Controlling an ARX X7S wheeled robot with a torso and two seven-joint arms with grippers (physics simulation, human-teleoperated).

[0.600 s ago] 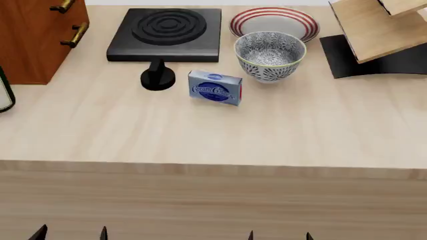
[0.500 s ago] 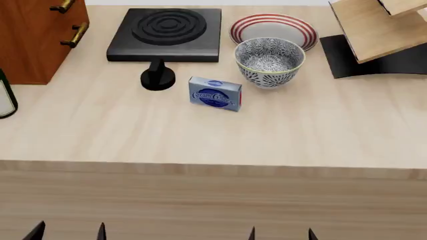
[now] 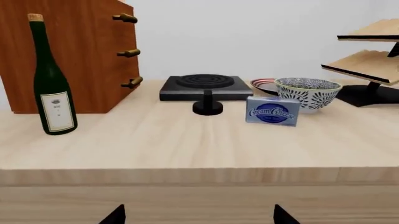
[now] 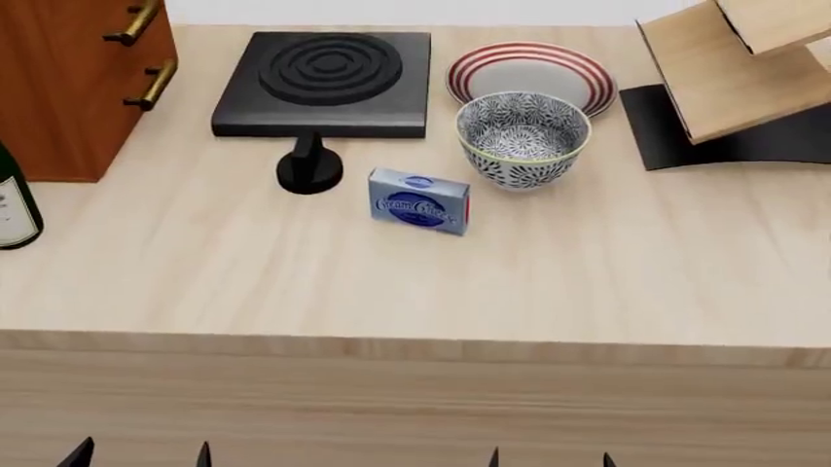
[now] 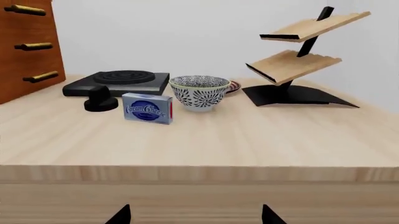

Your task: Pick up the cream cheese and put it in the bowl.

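The cream cheese [image 4: 419, 201], stood on edge on the table [image 4: 597, 263] just beside the bowl [image 4: 523, 138], is judged a light, stiff, slightly crushable box best pinched across its thin faces, while both grippers, spread and empty, are held short of the table's near edge.

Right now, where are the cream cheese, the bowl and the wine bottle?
cream cheese [image 4: 419, 201], head view, on its blue logo face.
bowl [image 4: 523, 141], head view, on its patterned inner wall.
wine bottle [image 3: 54, 93], left wrist view, on its body.
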